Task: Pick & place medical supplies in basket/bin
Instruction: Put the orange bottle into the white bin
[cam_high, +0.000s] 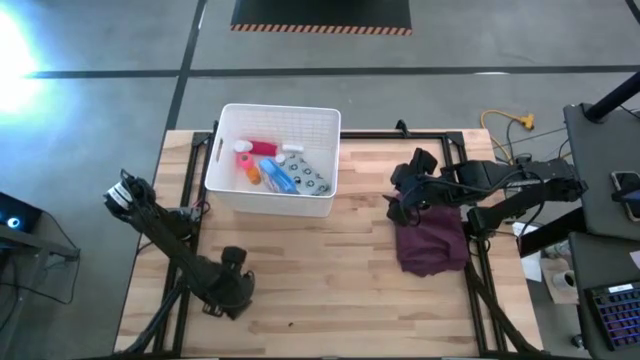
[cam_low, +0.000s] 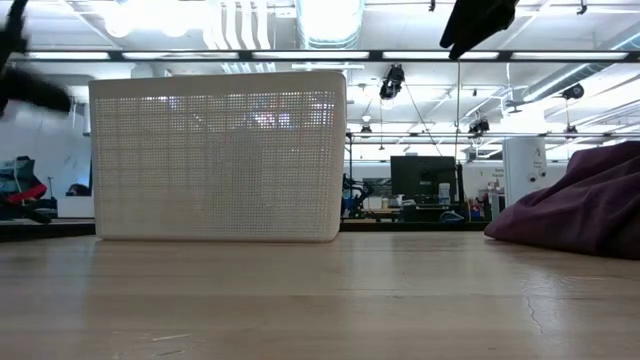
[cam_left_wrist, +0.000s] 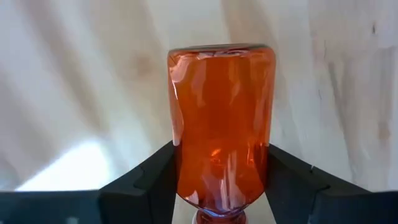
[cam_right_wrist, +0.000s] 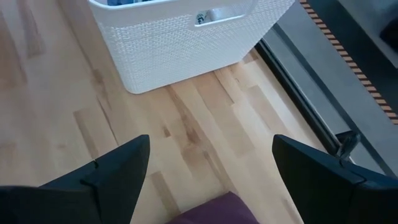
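Observation:
In the left wrist view an orange see-through bottle (cam_left_wrist: 221, 118) sits between the fingers of my left gripper (cam_left_wrist: 221, 158), its flat base pointing away from the wrist. From above, that gripper (cam_high: 232, 283) is over the table's near left part and hides the bottle. The white perforated basket (cam_high: 270, 160) stands at the far middle and holds a red-pink bottle (cam_high: 255, 148), a blue box (cam_high: 280, 175), an orange item (cam_high: 253, 172) and a pale pack (cam_high: 315, 181). My right gripper (cam_high: 405, 200) is open, above the maroon cloth's far edge. My left gripper pinches the orange bottle between its two fingers (cam_left_wrist: 155, 171), one on each side of the body's lower part near the neck (cam_left_wrist: 217, 186). The bottle lies along the fingers, neck end toward the wrist. The wooden table shows behind it; whether it is lifted clear I cannot tell.
A dark maroon cloth (cam_high: 432, 245) lies bunched on the table's right side, also at the right of the low view (cam_low: 585, 200). Bare wood stretches between basket (cam_low: 215, 155) and cloth. The right wrist view looks over the basket's corner (cam_right_wrist: 180, 43) and the table's black frame rail (cam_right_wrist: 298, 93).

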